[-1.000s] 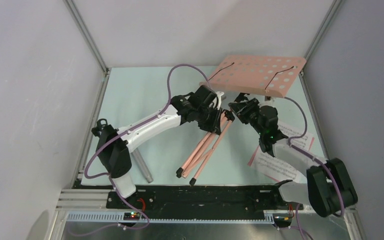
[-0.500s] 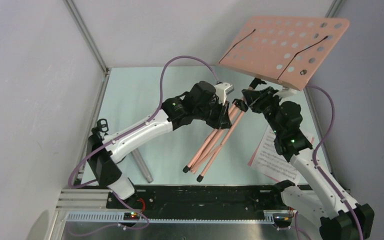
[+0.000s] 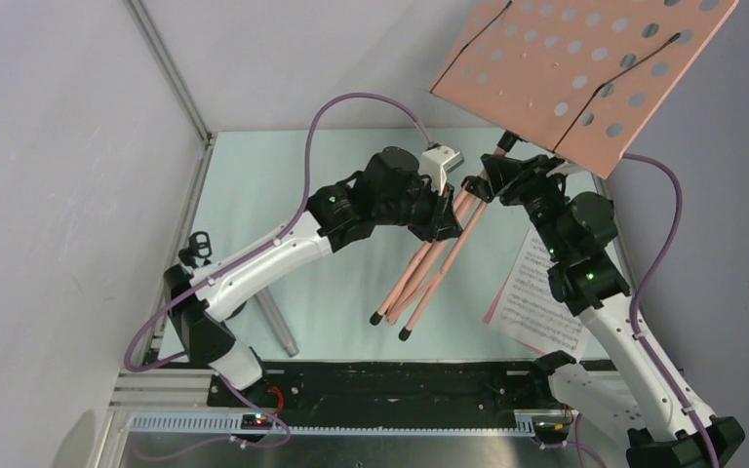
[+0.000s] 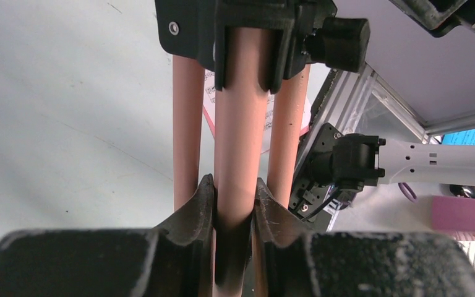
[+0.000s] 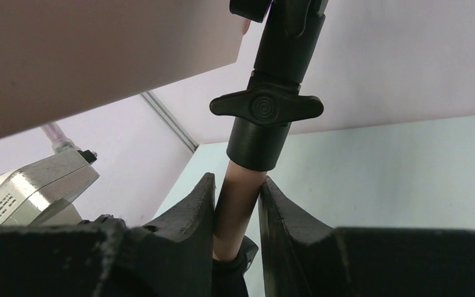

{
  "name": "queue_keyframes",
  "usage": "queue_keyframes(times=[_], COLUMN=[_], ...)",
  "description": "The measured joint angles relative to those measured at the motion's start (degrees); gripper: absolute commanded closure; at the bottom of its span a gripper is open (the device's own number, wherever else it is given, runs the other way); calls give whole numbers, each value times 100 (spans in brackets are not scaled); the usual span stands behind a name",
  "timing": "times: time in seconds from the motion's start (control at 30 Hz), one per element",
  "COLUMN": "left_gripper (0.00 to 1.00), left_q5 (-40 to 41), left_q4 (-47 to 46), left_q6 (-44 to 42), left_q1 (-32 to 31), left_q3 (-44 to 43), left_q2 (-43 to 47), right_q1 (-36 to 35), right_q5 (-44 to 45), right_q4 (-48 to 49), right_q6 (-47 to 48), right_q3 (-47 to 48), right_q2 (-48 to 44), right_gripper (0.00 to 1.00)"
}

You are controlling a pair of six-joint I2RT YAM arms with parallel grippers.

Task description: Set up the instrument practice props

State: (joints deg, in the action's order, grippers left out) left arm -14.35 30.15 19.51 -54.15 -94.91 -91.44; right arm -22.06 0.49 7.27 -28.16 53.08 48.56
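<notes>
Both my grippers clamp the shaft (image 4: 241, 124) of the music stand (image 3: 453, 244): my right gripper (image 5: 238, 192) just beneath the desk (image 3: 585, 68), my left gripper (image 4: 235, 192) farther from the desk, nearer the folded legs (image 3: 419, 283). The shaft slants down away from the desk; its feet (image 3: 390, 322) seem clear of the table (image 3: 283, 195).

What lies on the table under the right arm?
Under it lie sheet-music pages: a white printed page, with a pink edge showing along its left side. The right arm covers their right part, so the number of pages cannot be told.
</notes>
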Motion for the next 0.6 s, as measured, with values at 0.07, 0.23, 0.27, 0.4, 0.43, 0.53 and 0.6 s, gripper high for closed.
queue_keyframes(times=[0.07, 0.23, 0.27, 0.4, 0.43, 0.53, 0.6], left_gripper=[86, 73, 71, 64, 62, 57, 55], left_q5=[-2, -7, -9, -20, 13, 225, 348], left_q4=[26, 55, 48, -7, -15, -68, 2], left_q6=[-52, -120, -136, -175, -177, -208, -225], left_q1=[0, 2, 2, 2, 9, 103, 181], left_q3=[-39, -103, -114, -122, -122, -232, -295], left_q2=[0, 0, 0, 0, 0, 0, 28], right_q1=[0, -28, -42, -105, -125, -188, -216], right_q5=[-74, -358, -424, -616, -640, -640, -557], right_q4=[87, 114, 105, 59, 63, 42, 85], right_q6=[98, 472, 562, 850, 907, 1084, 1241], right_q3=[11, 232, 297, 479, 505, 518, 518], right_q2=[11, 133, 153, 166, 166, 164, 170], right_gripper=[100, 100, 100, 100, 100, 100, 100])
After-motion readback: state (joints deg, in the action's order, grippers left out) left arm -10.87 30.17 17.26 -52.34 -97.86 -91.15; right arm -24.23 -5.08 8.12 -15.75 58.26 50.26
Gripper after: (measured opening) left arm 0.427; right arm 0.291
